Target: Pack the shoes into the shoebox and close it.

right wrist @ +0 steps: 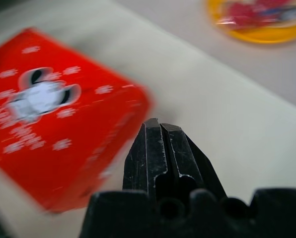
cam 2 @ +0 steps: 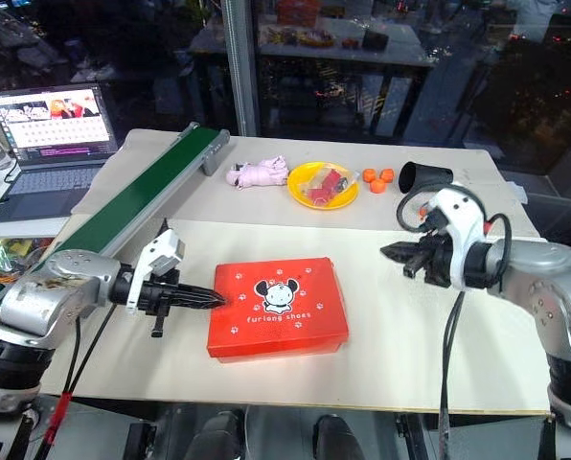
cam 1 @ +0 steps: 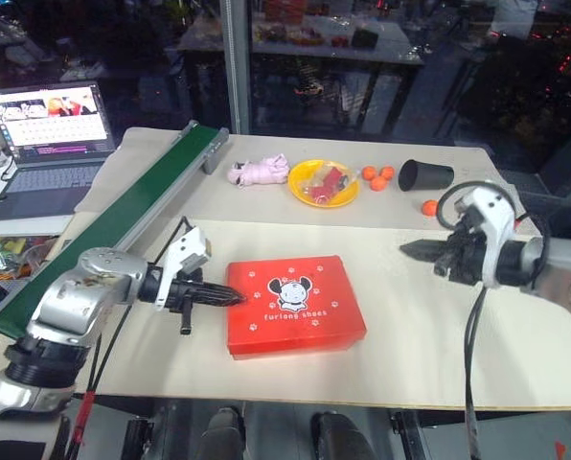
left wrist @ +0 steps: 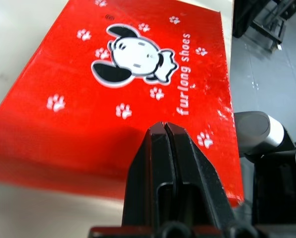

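Note:
The red shoebox (cam 1: 295, 304) lies flat on the cream table with its lid down, the white cartoon face and paw prints facing up. The shoes are hidden. My left gripper (cam 1: 238, 296) is shut and empty, its tips at the box's left edge, pointing at it. In the left wrist view the shut fingers (left wrist: 166, 130) sit just over the lid (left wrist: 133, 84). My right gripper (cam 1: 407, 249) is shut and empty too, hovering above the table to the right of the box, pointing toward it. The right wrist view has the box (right wrist: 53, 119) blurred beyond the shut fingertips (right wrist: 155, 124).
A green conveyor strip (cam 1: 132, 206) runs along the left. At the back lie a pink plush toy (cam 1: 260, 172), a yellow bowl (cam 1: 324, 182) with red items, small orange balls (cam 1: 377, 176) and a black cup (cam 1: 424, 175). A laptop (cam 1: 51, 144) stands far left.

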Controlling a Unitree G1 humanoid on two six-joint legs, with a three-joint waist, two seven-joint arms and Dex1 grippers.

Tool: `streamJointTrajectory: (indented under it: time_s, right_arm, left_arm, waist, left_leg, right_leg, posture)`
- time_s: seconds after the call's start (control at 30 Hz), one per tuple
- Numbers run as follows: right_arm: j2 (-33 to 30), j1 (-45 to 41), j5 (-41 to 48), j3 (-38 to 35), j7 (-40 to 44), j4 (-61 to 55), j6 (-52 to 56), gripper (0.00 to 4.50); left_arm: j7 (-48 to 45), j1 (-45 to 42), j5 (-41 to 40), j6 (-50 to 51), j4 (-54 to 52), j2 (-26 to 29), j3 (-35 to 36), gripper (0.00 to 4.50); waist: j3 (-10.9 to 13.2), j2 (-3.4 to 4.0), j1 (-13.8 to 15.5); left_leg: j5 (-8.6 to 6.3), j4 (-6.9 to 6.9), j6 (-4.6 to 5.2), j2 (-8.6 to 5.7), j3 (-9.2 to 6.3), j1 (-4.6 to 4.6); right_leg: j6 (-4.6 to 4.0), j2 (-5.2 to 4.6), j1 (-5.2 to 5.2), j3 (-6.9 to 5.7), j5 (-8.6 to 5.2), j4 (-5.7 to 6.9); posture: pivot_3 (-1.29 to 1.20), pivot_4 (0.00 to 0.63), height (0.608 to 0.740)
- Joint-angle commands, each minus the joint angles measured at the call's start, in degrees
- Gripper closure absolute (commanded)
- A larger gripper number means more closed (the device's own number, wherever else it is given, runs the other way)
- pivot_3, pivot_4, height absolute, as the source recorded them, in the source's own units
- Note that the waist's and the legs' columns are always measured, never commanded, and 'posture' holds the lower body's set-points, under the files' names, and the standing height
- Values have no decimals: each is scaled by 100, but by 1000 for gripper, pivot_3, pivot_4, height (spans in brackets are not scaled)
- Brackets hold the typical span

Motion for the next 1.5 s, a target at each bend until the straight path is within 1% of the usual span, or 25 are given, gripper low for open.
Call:
streamJointTrajectory:
  time_s: [0.03, 0.1, 0.17, 0.2, 0.23, 0.33, 0.37, 0.4, 0.53, 0.63, 0.77, 0.83, 0.9, 1.0, 1.1, 1.17, 1.3, 1.37, 1.5]
  right_arm:
    - [37, 3, 448, -396, 83, -329, 14, 3769]
    - [67, 41, 657, -512, 62, -353, 68, 3077]
    - [70, 76, 770, -543, 16, -347, 85, 2483]
    - [65, 134, 777, -541, -11, -340, 67, 2031]
    - [54, 205, 766, -536, -43, -335, 36, 1762]
    - [157, 514, 631, -584, -290, -273, -79, 728]
    - [215, 612, 651, -644, -370, -279, -81, 423]
    - [254, 701, 663, -692, -439, -303, -89, 39]
    - [197, 1431, 520, -866, -527, -524, -225, 13]
    - [375, 1886, 164, -981, -788, -465, -575, 13]
    - [1081, 2594, -638, -838, -1383, -199, -1542, 13]
    - [1294, 2836, -1003, -625, -1486, -123, -1967, 13]
    - [1651, 2999, -1362, -440, -1678, 81, -2513, 13]
    - [2155, 3067, -1712, -309, -1901, 403, -3184, 13]
    - [2482, 3115, -2087, -147, -1987, 785, -3853, 13]
    - [2650, 3150, -2273, -60, -2015, 1051, -4199, 13]
    - [2829, 3150, -2399, -3, -2004, 1311, -4574, 13]
    - [2923, 3127, -2430, 2, -2027, 1444, -4705, 13]
    - [3015, 3081, -2537, 47, -2024, 1628, -4865, 13]
  left_arm:
    - [455, -97, -285, 200, 10, 4, 620, 3466]
    - [596, 0, -424, 248, -60, -15, 827, 2669]
    - [669, 87, -557, 301, -163, -20, 947, 2046]
    - [725, 150, -669, 364, -247, -40, 1033, 1563]
    - [792, 207, -752, 387, -312, -69, 1112, 1250]
    - [1088, 438, -903, 432, -403, -183, 1386, 241]
    - [1159, 544, -960, 450, -446, -213, 1472, 0]
    - [1213, 642, -1037, 492, -489, -235, 1548, 0]
    - [1433, 1089, -1123, 383, -634, -297, 1780, 0]
    - [1735, 1319, -895, -27, -531, -423, 1806, 0]
    - [2545, 1784, 90, -1579, -166, -1011, 1617, 0]
    - [2826, 1909, 294, -1970, -50, -1309, 1570, 0]
    - [3165, 2038, 623, -2534, 168, -1659, 1439, 0]
    - [3545, 2137, 967, -3195, 633, -2091, 1323, 0]
    - [3867, 2219, 1233, -3796, 1051, -2467, 1226, 0]
    - [4042, 2271, 1318, -4012, 1190, -2679, 1171, 0]
    - [4187, 2337, 1431, -4376, 1470, -2828, 1170, 0]
    - [4221, 2367, 1474, -4541, 1588, -2856, 1158, 0]
    - [4246, 2326, 1482, -4671, 1712, -2875, 1116, 0]
  waist:
    - [0, 0, 8]
    - [0, 0, 10]
    - [0, 0, 16]
    - [0, 0, 21]
    - [0, 0, 22]
    - [0, 0, 28]
    - [0, 0, 23]
    - [0, 0, 23]
    - [0, 0, 22]
    - [0, 0, 24]
    - [-13, 2, 29]
    - [-13, 2, 28]
    - [-14, 3, 26]
    - [-23, 6, 21]
    - [-28, 14, 6]
    - [-29, 14, 13]
    - [-31, 18, 22]
    - [-38, 26, 21]
    - [-41, 29, 20]
  left_leg:
    - [0, 1, 0, 1, 0, 2]
    - [0, 4, 0, 1, 0, 6]
    - [0, 6, -1, 1, 0, 10]
    - [0, 6, -1, 1, 0, 10]
    - [0, 6, -1, 1, 1, 10]
    - [0, 5, 0, 2, 1, 8]
    - [0, 5, 0, 2, 1, 8]
    - [0, 5, 0, 2, 1, 8]
    - [0, 5, -1, 2, 1, 12]
    - [-1, 5, -1, 2, 1, 13]
    - [-9, 3, -13, 2, 2, 28]
    - [-8, 2, -13, 2, 4, 26]
    - [-9, 2, -14, 2, 5, 26]
    - [-12, 2, -19, 2, 6, 34]
    - [-13, 1, -20, 2, 9, 37]
    - [-12, 0, -20, 2, 9, 38]
    - [-13, -2, -21, 2, 9, 38]
    - [-27, -2, -43, 2, 10, 41]
    - [-28, -3, -45, 2, 11, 47]
  right_leg:
    - [0, 0, 1, 0, -12, 0]
    - [-11, -1, 9, -1, -24, -2]
    - [-11, -2, 16, -1, -24, -6]
    - [-12, -3, 17, -1, -24, -8]
    - [-13, -3, 17, -1, -23, -9]
    - [-27, -3, 17, -1, -16, -11]
    - [-30, -2, 16, -1, -14, -10]
    - [-29, -2, 16, -1, -14, -10]
    - [-28, -2, 18, -1, -15, -7]
    - [-26, -3, 19, -1, -16, -9]
    - [-16, -4, 34, -1, -23, -20]
    - [-19, -5, 31, 0, -21, -19]
    - [-28, -5, 30, 0, -15, -17]
    - [-25, -4, 34, 1, -16, -15]
    - [-24, -4, 34, 2, -16, -15]
    - [-25, -4, 34, 2, -15, -15]
    - [-26, -4, 34, 2, -15, -13]
    - [-26, -4, 36, 2, -15, -13]
    - [-21, -5, 40, 2, -18, -14]
  posture:
    - [0, 150, 736]
    - [0, 150, 736]
    - [0, 150, 736]
    - [0, 150, 736]
    - [0, 150, 736]
    - [0, 150, 736]
    - [0, 150, 736]
    - [0, 150, 736]
    - [0, 150, 736]
    - [0, 150, 736]
    - [0, 150, 736]
    - [0, 150, 736]
    - [0, 150, 736]
    - [0, 150, 736]
    - [0, 150, 736]
    - [0, 150, 736]
    - [0, 150, 736]
    - [0, 150, 736]
    - [0, 150, 736]
